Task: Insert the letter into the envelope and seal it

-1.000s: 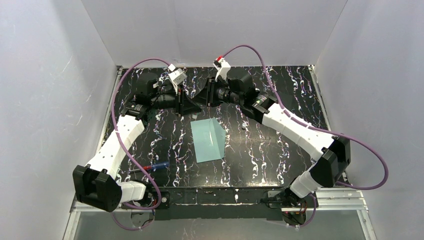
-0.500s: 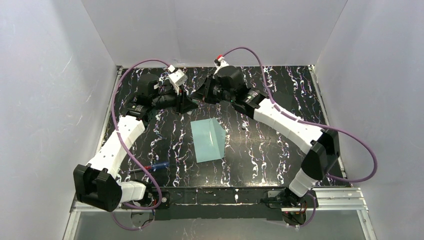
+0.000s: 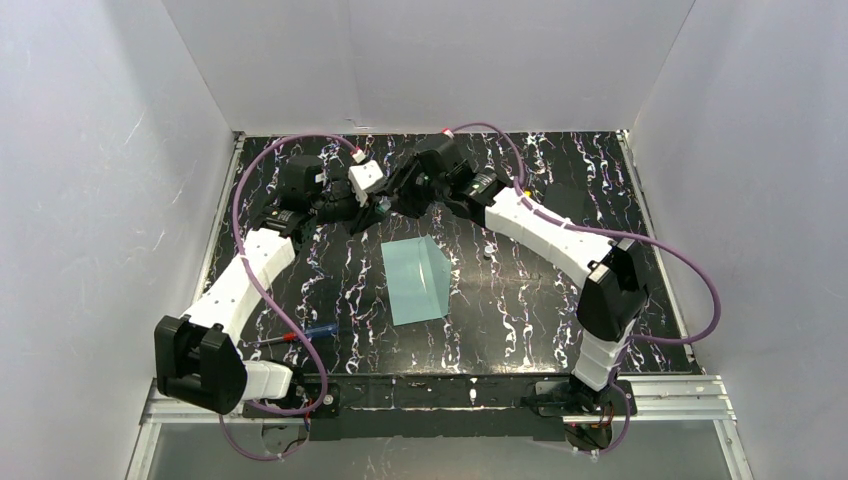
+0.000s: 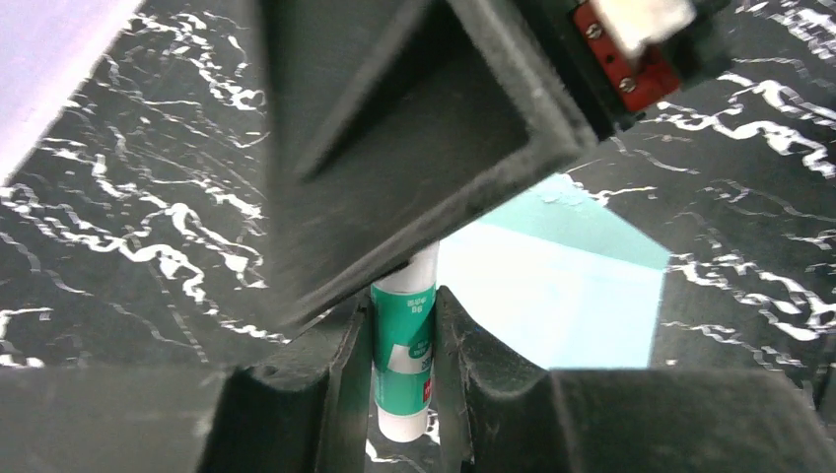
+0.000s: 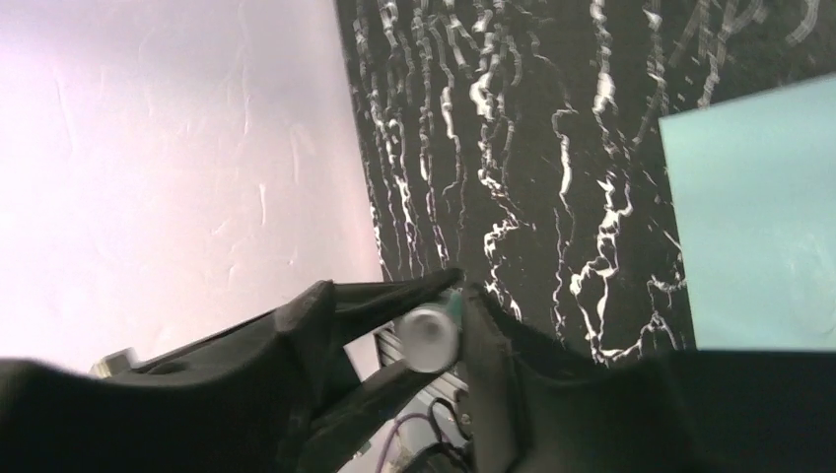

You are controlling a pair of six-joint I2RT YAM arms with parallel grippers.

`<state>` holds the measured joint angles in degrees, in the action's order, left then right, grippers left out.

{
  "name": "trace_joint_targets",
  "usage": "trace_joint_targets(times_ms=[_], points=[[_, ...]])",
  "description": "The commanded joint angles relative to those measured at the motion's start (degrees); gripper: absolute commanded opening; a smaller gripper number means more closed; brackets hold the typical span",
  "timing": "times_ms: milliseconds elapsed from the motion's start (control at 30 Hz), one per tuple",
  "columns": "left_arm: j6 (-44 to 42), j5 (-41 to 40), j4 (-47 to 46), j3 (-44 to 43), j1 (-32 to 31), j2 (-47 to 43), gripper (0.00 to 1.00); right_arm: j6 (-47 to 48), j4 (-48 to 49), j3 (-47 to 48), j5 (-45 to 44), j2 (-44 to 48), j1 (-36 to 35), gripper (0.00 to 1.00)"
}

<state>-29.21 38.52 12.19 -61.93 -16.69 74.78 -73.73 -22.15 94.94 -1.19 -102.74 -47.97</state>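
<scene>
Envelope flat on table. Left hand clamps glue stick. Right hand around its top end, grip unclear.

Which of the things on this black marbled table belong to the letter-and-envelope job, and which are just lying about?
Job in hand:
- pale teal paper envelope, lying flat mid-table
- green-and-white glue stick, gripped in the left claw, likely for sealing

Lying about:
- slim red-and-blue pen-like tool, near the left arm's base
</scene>
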Motion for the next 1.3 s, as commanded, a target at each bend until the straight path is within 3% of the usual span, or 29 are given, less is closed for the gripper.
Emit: trace_joint_targets(times_ms=[0,133,233,300,400,500,667,933,1100,1267], points=[[7.22,5.53,3.83,-2.25,-0.54,0.29,0.00,10.52,10.46,2.90,3.77,5.07,0.60,0.70],[17.55,13.93,4.33,-1.78,-0.46,0.01,0.00,25.92,20.71,-7.43,13.22,12.83,2.76,0.81],[21.96,20.67,4.32,-1.74,-0.52,-0.38,0.00,32.77,25.54,-16.58,21.19,18.18,5.35,0.79],[22.84,24.74,5.59,-2.79,-0.48,-0.38,0.00,36.60,26.24,-20.00,26.50,20.57,7.18,0.73],[21.60,30.23,7.15,-3.76,-0.46,-0.38,0.00,42.93,24.37,-21.42,34.72,22.47,7.97,0.68],[21.38,32.75,5.55,-3.21,-0.53,-0.38,0.00,46.67,20.44,-20.55,40.44,21.80,7.97,0.73],[20.01,35.14,6.39,-4.20,-0.50,0.67,0.00,48.57,16.09,-18.41,42.50,19.52,7.91,0.76],[20.40,37.32,3.56,-4.53,-0.49,1.40,0.00,48.41,17.90,-18.75,45.81,17.73,7.71,0.51],[19.03,37.21,4.40,-4.18,-0.47,1.23,0.00,46.57,21.03,-19.13,44.06,17.00,7.71,0.26],[15.91,32.85,6.35,-3.92,-0.50,0.54,0.00,42.06,21.62,-20.32,35.93,15.95,7.71,0.04]])
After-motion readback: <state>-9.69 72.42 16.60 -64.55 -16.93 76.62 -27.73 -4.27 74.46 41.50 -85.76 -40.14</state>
